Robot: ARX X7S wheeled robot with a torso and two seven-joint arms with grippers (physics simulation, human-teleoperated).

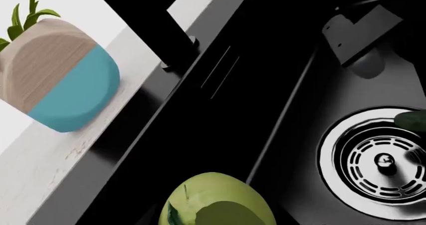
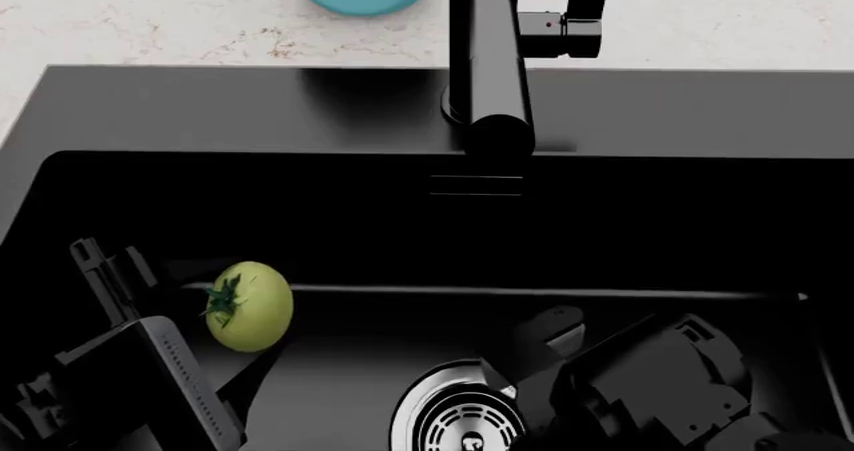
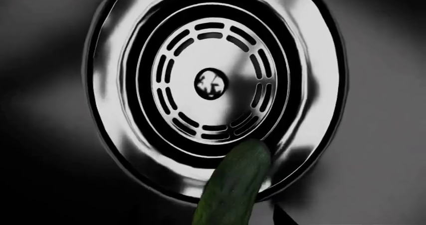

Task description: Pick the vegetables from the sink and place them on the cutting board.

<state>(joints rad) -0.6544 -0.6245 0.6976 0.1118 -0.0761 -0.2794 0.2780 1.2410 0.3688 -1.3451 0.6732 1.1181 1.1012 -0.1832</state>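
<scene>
In the head view the tomato is held above the sink floor, up and to the left of the drain, between the left gripper's fingers. It seems light, smooth and roll-prone, so hold it across its middle. The cucumber, firm and slick, overlaps the drain's rim; whether the right gripper clamps it I cannot tell.

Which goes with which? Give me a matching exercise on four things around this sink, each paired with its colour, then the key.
Things:
1. tomato
2. cucumber
3. drain
4. faucet

Colours:
A. shiny steel
B. matte black
C. pale green
D. dark green

Pairs: 1-C, 2-D, 3-A, 4-B
</scene>
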